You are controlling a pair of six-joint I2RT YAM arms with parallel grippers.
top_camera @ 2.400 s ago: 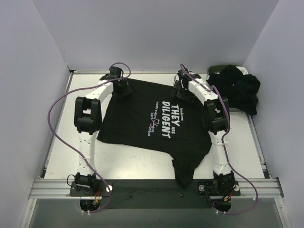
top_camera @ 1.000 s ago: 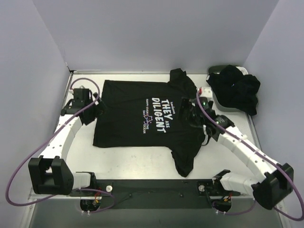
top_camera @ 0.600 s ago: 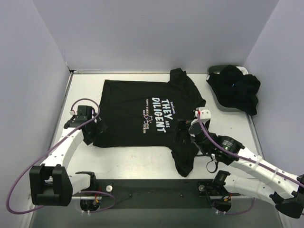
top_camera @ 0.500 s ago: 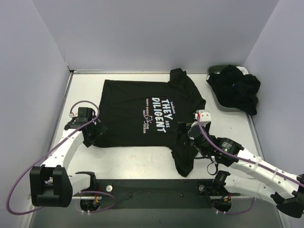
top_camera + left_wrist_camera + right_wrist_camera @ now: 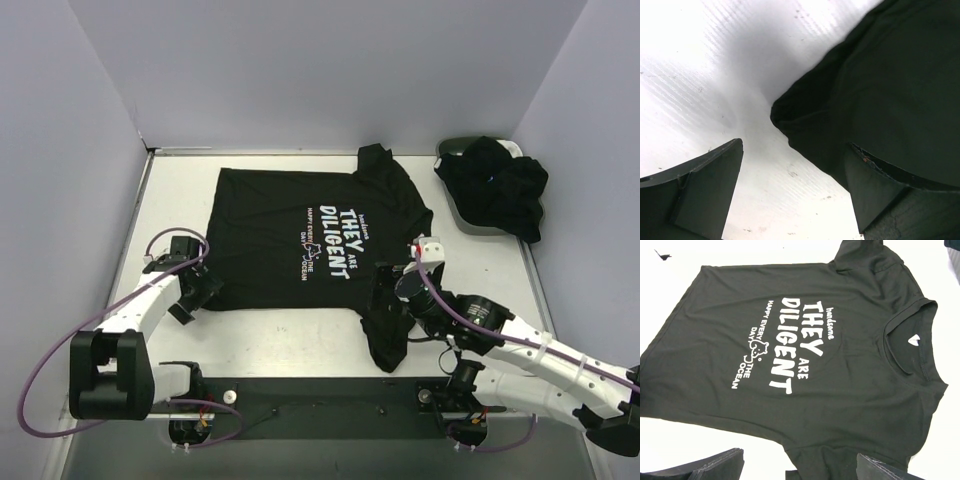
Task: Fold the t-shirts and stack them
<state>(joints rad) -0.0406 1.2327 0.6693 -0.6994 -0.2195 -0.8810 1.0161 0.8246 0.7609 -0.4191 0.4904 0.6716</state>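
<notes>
A black t-shirt with white lettering (image 5: 320, 240) lies spread flat on the table, its near sleeve bunched toward the front edge (image 5: 385, 335). My left gripper (image 5: 200, 290) is open at the shirt's near-left hem corner (image 5: 790, 117), with one finger (image 5: 880, 195) over the cloth and the other on bare table. My right gripper (image 5: 390, 290) is open and empty, high over the shirt's near edge by the bunched sleeve; its wrist view shows the lettering (image 5: 790, 345) and collar (image 5: 910, 340). More black shirts (image 5: 500, 185) lie piled at the back right.
A dark oval basket (image 5: 462, 150) sits under the pile at the back right corner. Grey walls enclose the white table (image 5: 270, 335) on three sides. A dark rail (image 5: 320, 405) runs along the near edge by the arm bases.
Both arms have drawn back from the far side to the near side. The shirt was pulled flat and shifted. My left gripper has come down at the hem corner, my right is high near the sleeve.
</notes>
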